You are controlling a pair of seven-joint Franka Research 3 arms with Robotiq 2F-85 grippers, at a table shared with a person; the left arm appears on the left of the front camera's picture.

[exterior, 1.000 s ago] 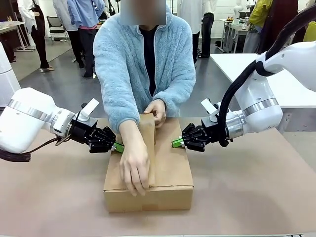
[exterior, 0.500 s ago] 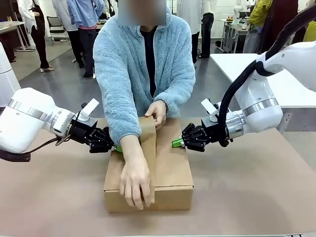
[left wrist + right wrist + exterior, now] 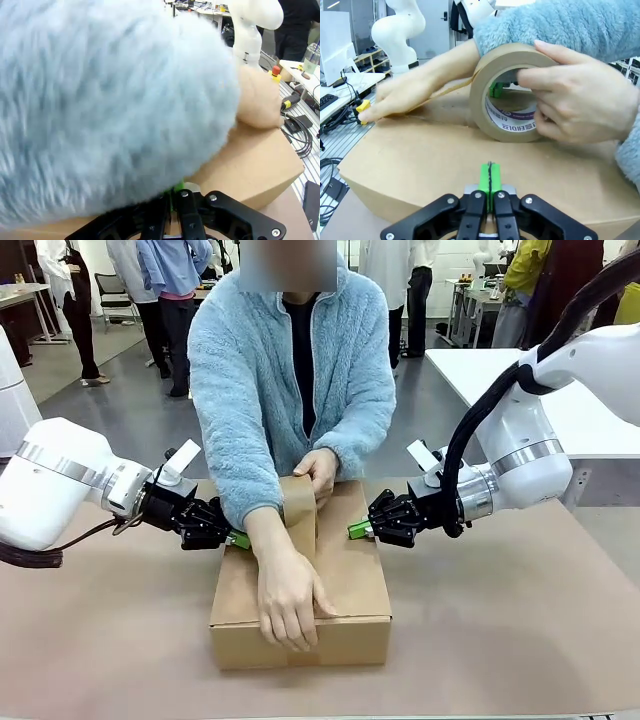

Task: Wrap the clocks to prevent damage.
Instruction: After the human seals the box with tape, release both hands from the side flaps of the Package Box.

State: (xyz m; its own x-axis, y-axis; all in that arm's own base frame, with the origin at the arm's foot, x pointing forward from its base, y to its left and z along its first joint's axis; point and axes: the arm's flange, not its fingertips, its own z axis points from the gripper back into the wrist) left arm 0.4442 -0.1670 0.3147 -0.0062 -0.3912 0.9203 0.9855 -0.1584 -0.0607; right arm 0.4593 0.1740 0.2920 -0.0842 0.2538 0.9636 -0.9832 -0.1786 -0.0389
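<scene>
A closed cardboard box (image 3: pixel 300 585) stands on the brown table (image 3: pixel 520 620). The left gripper (image 3: pixel 238 538) and the right gripper (image 3: pixel 356 530) are both closed, hold nothing, and have their green tips on top of the box, near its left and right edges. The person's one hand (image 3: pixel 290 600) presses brown tape down over the front edge; the other hand (image 3: pixel 575 102) grasps the tape roll (image 3: pixel 507 90) on the box top. The clocks must be inside the box; I cannot tell.

Blue sleeve (image 3: pixel 110 105) blurred, hiding most of box (image 3: pixel 260 165).
</scene>
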